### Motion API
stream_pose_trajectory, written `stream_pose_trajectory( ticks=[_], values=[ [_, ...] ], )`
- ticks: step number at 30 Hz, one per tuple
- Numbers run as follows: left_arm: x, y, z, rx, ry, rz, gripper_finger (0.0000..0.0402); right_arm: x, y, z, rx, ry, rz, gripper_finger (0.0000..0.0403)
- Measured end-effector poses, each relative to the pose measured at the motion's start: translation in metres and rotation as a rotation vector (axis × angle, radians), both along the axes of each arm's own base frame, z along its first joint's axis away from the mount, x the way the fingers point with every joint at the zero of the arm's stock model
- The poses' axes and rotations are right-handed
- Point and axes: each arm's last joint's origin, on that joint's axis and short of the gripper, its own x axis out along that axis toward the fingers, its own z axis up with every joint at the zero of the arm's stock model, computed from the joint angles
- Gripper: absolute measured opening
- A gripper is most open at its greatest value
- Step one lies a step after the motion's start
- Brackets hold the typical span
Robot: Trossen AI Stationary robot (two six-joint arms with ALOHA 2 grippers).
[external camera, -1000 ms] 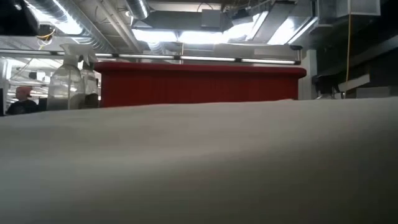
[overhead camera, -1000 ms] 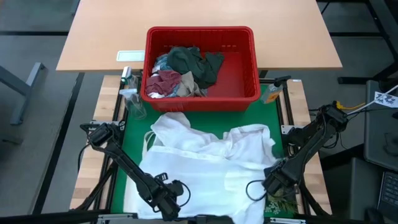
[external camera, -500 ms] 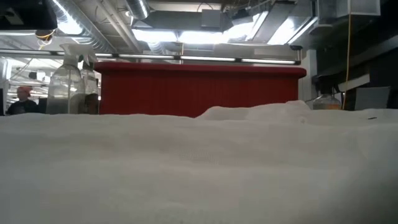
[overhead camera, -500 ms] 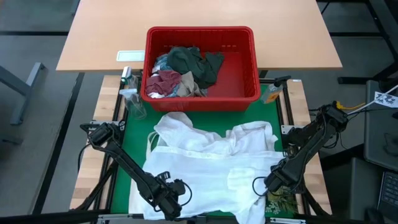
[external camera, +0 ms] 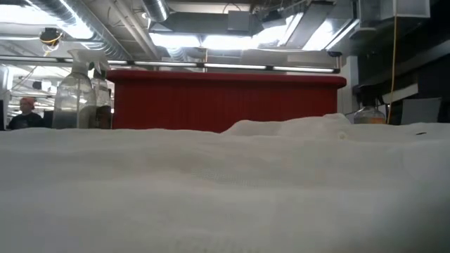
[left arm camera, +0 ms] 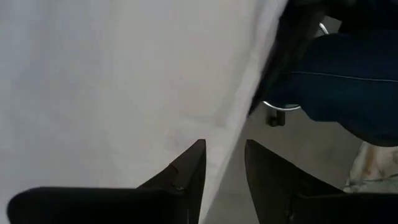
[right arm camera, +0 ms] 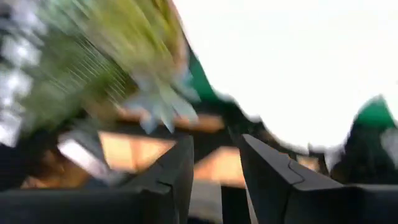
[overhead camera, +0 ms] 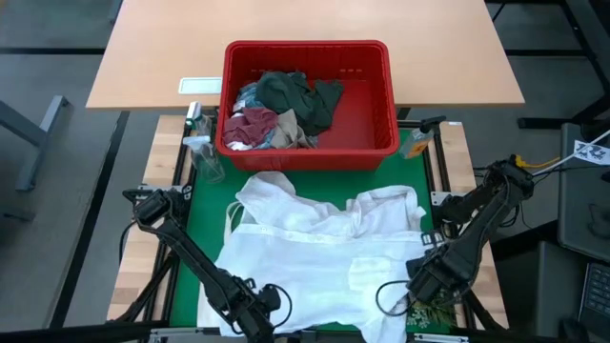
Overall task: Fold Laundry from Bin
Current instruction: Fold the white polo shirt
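While we see the white garment point(overhead camera: 319, 262) spread on the green mat point(overhead camera: 202, 224) w/ the bin point(overhead camera: 307, 100) behind, wrist cams add detail. Left gripper point(left arm camera: 221, 168) fingers apart at the hem; right gripper point(right arm camera: 214, 168) apart, nothing between.

A red plastic bin point(overhead camera: 367, 105) with slotted sides sits at the far edge of the green mat, holding a heap of laundry point(overhead camera: 281, 110) bunched toward its left half: dark green cloth on top, maroon and pale pieces beneath. Just in front of the bin, a white garment point(overhead camera: 319, 257) lies spread and rumpled across the mat, its near edge reaching the front of the tabletop.
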Motion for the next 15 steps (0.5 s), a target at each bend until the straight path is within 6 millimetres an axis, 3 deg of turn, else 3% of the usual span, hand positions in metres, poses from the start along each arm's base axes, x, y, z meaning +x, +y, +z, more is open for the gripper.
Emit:
stream_pose_trajectory(
  ticks=[7, 15],
  values=[
    [-0.012, -0.013, -0.001, -0.009, 0.002, 0.002, 0.0154, 0.021, 0.022, 0.009, 0.206, -0.259, -0.002, 0.0133],
    [-0.026, -0.041, -0.02, 0.044, -0.094, -0.121, 0.0196, 0.027, 0.03, 0.011, 0.28, -0.326, -0.006, 0.0133]
  ],
)
